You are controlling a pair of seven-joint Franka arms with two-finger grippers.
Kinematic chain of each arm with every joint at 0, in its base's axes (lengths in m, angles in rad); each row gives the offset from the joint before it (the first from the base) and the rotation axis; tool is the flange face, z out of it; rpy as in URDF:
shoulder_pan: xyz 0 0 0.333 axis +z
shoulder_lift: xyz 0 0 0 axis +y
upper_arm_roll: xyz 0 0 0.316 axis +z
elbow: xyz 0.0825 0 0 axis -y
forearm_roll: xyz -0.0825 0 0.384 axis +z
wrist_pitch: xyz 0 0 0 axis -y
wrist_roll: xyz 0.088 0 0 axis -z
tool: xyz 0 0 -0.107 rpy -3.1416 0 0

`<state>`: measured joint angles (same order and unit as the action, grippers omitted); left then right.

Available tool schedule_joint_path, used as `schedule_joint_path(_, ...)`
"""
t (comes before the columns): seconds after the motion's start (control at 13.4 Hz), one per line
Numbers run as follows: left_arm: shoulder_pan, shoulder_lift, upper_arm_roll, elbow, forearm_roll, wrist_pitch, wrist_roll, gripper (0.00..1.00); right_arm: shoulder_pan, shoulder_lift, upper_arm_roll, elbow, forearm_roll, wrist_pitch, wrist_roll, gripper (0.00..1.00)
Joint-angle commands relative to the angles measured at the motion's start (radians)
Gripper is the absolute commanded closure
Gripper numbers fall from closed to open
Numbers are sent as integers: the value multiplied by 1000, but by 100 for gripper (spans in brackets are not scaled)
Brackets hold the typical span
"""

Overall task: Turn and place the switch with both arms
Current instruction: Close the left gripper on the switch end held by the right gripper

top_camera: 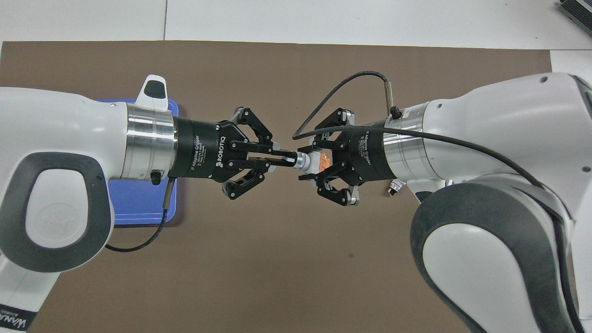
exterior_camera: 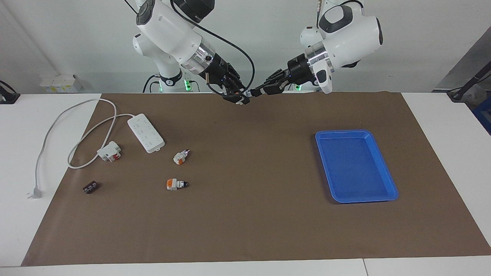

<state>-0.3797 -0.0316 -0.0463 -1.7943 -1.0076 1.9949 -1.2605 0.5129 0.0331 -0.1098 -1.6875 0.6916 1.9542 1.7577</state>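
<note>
A switch [exterior_camera: 249,93] with a white body and an orange block is held in the air between both grippers, over the middle part of the brown mat. My right gripper [exterior_camera: 239,99] is shut on its body end; in the overhead view [top_camera: 317,163] the orange block shows between its fingers. My left gripper [exterior_camera: 259,92] is shut on the knob end, its fingers narrow and parallel in the overhead view [top_camera: 280,157]. The switch [top_camera: 305,161] lies level between them. Two more switches [exterior_camera: 181,157] [exterior_camera: 176,184] lie on the mat toward the right arm's end.
A blue tray [exterior_camera: 356,132] lies toward the left arm's end; the left arm partly covers it in the overhead view [top_camera: 138,203]. A white power strip [exterior_camera: 145,132] with its cable, a white-and-red block [exterior_camera: 109,151] and a small dark brown piece [exterior_camera: 90,187] lie toward the right arm's end.
</note>
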Motion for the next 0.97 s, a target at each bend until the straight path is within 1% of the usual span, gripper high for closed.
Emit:
schedule_joint_path(0.0,-18,-19,5,49,4,-24,-150,100,2,11,2,-24,8,17,14,100)
schedule_joint_path(0.22,-19,-19,5,50,14,-25,-195,100,2,11,2,-24,8,17,16,100)
schedule_joint_path(0.52,-19,-17,5,53,30,-36,-344,100,2,11,2,-24,8,17,16,100)
schedule_joint_path(0.67,-18,-19,6,49,37,-42,-350,100,2,11,2,-24,8,17,14,100)
schedule_joint_path(0.9,-13,-21,6,44,82,-56,-361,100,2,11,2,-24,8,17,14,100)
